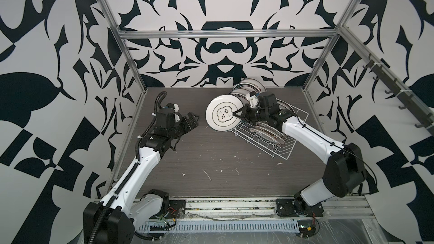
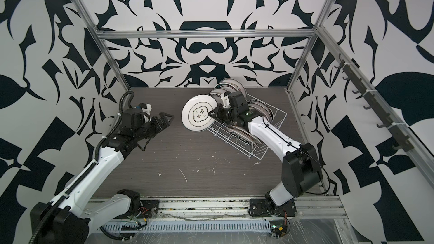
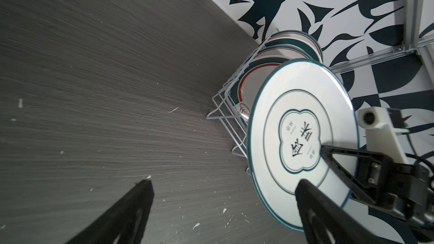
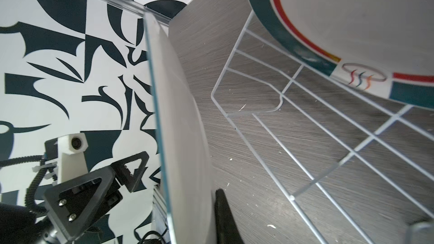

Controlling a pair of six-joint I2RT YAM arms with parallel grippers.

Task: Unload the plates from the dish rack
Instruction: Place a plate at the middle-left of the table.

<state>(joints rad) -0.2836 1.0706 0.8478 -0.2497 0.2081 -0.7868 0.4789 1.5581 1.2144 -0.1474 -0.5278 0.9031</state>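
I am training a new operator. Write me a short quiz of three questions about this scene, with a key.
1. True or false: the right fingers are shut on a green-rimmed plate.
2. The left fingers are: A) open and empty; B) shut on a plate; C) out of view.
3. Where do the other plates stand?
Key: 1 true; 2 A; 3 in the dish rack.

We noted walls (image 1: pixel 223 8) on three sides, white with bold dark abstract shapes. Aluminium frame bars (image 1: pixel 225 34) ran along them. The table (image 1: pixel 211 160) was dark grey woodgrain, scattered with white chips (image 1: pixel 207 176). Dark hooks (image 1: pixel 403 107) lined one side rail.
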